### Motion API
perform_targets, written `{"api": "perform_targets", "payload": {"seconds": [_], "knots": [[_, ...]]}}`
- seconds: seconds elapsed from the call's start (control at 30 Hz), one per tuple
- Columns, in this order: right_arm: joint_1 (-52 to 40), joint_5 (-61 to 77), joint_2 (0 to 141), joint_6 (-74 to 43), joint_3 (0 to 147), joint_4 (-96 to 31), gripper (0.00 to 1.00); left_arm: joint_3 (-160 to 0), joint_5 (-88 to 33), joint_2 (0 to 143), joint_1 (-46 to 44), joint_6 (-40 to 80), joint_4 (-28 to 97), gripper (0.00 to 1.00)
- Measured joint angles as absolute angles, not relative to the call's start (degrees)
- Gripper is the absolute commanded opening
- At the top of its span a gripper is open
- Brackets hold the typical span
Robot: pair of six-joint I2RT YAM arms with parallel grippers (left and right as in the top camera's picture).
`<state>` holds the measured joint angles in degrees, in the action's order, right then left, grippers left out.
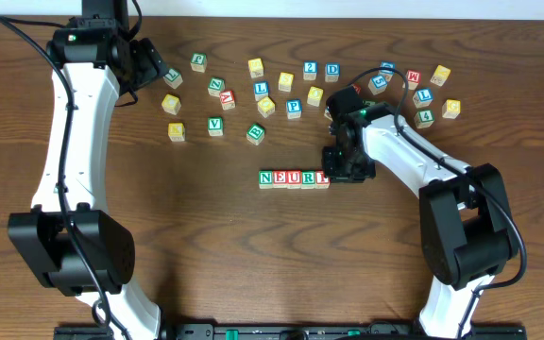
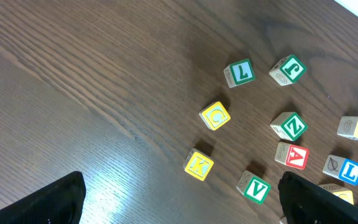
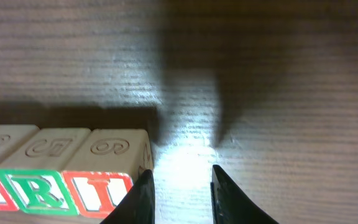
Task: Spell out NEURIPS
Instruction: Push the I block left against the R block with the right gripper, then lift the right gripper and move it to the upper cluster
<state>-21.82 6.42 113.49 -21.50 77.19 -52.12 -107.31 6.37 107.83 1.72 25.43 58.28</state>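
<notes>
Five cubes stand in the row (image 1: 294, 178), N-E-U-R-I, touching side to side and running left to right across the middle of the table (image 1: 253, 264). Two letters to go, by my count. The right gripper (image 3: 179, 198) sits at the row's open right end, just beside the I cube (image 3: 110, 149), fingers only narrowly parted with nothing between them, bare wood showing in the gap. So the next slot is right there beneath it. One blue P cube (image 1: 294, 108) lies among the loose cubes (image 1: 262, 91) toward the far edge, up and left of that gripper in the overhead view, and the right arm is clearly the nearer one. The left gripper (image 1: 144, 64) hangs spread wide over the far-left scatter, holding nothing. Loose cubes: over twenty, a few half hidden by the arm. Which one carries the S, I can't tell.
</notes>
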Motion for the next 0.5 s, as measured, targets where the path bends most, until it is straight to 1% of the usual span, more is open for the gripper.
{"api": "perform_targets", "payload": {"seconds": [0.4, 0.5], "knots": [[-19.40, 5.26, 113.49, -21.02, 86.11, -59.42, 0.30, -107.31, 6.39, 107.83, 1.72, 25.43, 58.26, 0.97], [-18.96, 5.10, 113.49, -20.14, 89.38, -61.25, 0.36, -107.31, 6.39, 107.83, 1.72, 25.43, 58.26, 0.98]]}}
